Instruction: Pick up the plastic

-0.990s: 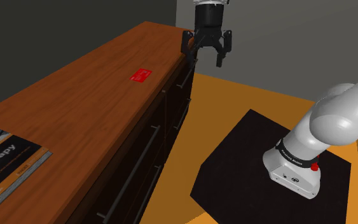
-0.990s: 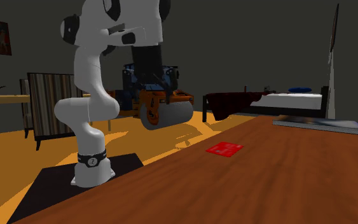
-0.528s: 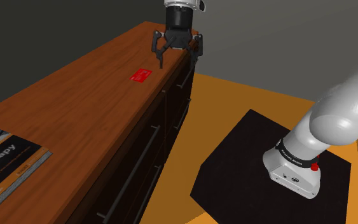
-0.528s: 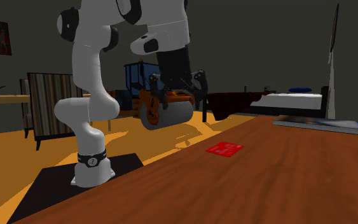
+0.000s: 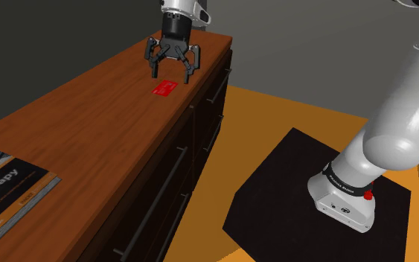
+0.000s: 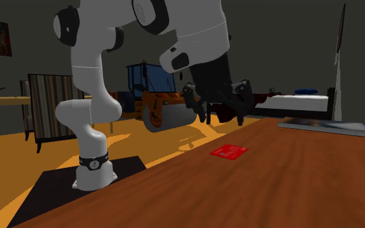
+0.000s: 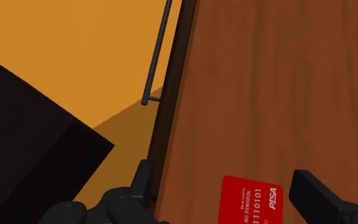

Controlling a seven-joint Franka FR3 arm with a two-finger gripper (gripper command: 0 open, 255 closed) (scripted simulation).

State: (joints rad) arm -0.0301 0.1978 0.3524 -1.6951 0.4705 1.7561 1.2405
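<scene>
In the shoulder view, a red card (image 5: 165, 88) is seen lying flat on the brown wooden surface (image 5: 88, 126), near the edge that carries the drawers. The end effector (image 5: 170, 74) is held just above the card, its fingers spread and nothing gripped. Half a second ago it was over the surface's far corner; it has since been shifted toward this view's left. On a magazine (image 5: 7, 195) at the lower left, "Scrapy" can be read.

In the second exterior view, the end effector (image 6: 222, 119) is seen above the card (image 6: 229, 151) and apart from it. Earlier it was farther to this view's left, before a road roller (image 6: 164, 110).

In the wrist view, the card (image 7: 250, 200) is framed between the fingers (image 7: 142, 181), untouched. "PISA" and "1110101" are printed on it in white.
</scene>
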